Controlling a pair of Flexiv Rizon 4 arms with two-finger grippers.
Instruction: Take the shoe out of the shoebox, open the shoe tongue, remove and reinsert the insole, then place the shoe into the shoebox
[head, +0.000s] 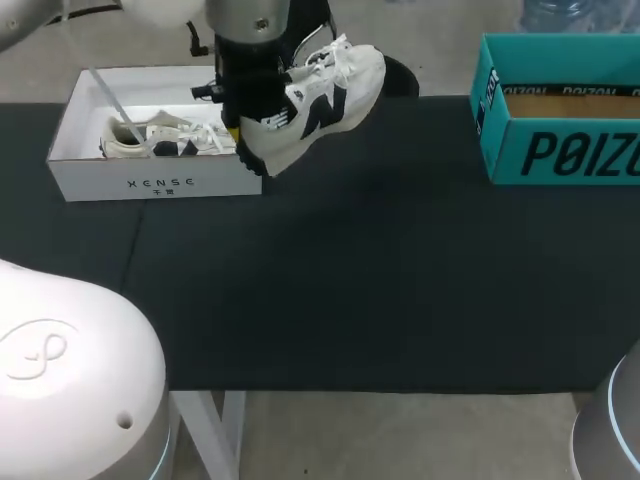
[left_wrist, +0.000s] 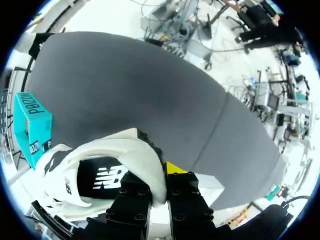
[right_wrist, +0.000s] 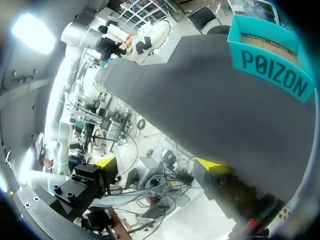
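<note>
2 shoes show: a second shoe (head: 165, 135) lies in the white shoebox (head: 150, 185) at the far left of the table (head: 350, 280), while the shoe (head: 320, 100) is held up just beside that box's right end, heel toward the box and toe away from it. The left gripper (left_wrist: 159, 189) is clamped on it. In the left wrist view, both fingers pinch the padded white collar at the shoe's opening from 2 sides, and the body hangs off to 1 side. The right gripper (right_wrist: 157, 165) has its fingers wide apart with nothing between them, well apart from the shoe. A teal box (head: 560, 150) sits at the far right. I judge the shoe light and not fragile, with a soft upper that gives under the pads and a stiffer sole. Held by the collar alone it will likely swing or twist, so the heel or the sole's side wall looks the firmer hold once it is down. The tongue is probably thin and floppy under the loose laces and best taken at its top edge, and the insole at its heel end.
</note>
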